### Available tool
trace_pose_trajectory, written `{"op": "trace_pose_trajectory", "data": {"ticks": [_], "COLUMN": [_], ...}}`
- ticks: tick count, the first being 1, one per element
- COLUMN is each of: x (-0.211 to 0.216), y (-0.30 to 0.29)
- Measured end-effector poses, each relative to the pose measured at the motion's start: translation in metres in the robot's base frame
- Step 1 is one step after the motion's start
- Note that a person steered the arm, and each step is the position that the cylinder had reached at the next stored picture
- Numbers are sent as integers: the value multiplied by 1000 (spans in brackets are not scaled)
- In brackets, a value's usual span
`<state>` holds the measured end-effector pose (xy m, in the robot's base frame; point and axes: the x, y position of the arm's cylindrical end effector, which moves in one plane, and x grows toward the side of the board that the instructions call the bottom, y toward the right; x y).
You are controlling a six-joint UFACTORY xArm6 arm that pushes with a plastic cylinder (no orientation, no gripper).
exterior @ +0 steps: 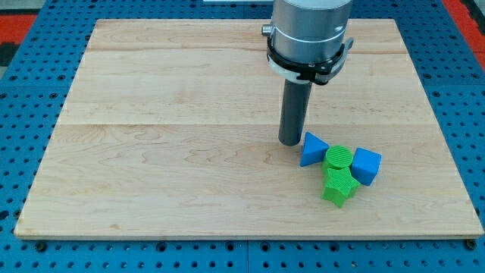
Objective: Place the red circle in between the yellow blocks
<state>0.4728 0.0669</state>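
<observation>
A pale wooden counter [189, 152] is seen filling most of the view, laid over a blue perforated base [23, 114]; the arm's grey cylindrical housing [309, 34] is seen coming down from the view's top, right of centre, and the dark rod [294, 110] is carried straight beneath it; my tip [290, 142] is set on the counter, just beside the left edge of the blue triangle [312, 149], so close that contact cannot be ruled in or out.

A tight cluster of four blocks is found at the view's lower right; the blue triangle is placed at the cluster's left; a green circle [339, 158] is pressed against its right side; a blue cube-like block [367, 164] is seated to the right of the green circle, touching it; a green star-shaped block [339, 186] is tucked just below the green circle, nearest the view's bottom.

No gripper is carried by this arm, only the rod, so no open or closed state can be told; the red circle named in the task is not seen anywhere in the view, and the yellow blocks are not seen either.
</observation>
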Motion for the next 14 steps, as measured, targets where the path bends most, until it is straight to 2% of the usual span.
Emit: {"op": "trace_pose_trajectory", "data": {"ticks": [1, 3, 7, 8, 10, 12, 13, 14], "x": [-18, -101, -195, -221, -212, -181, -167, -168], "y": [0, 78, 81, 64, 71, 37, 15, -50]}}
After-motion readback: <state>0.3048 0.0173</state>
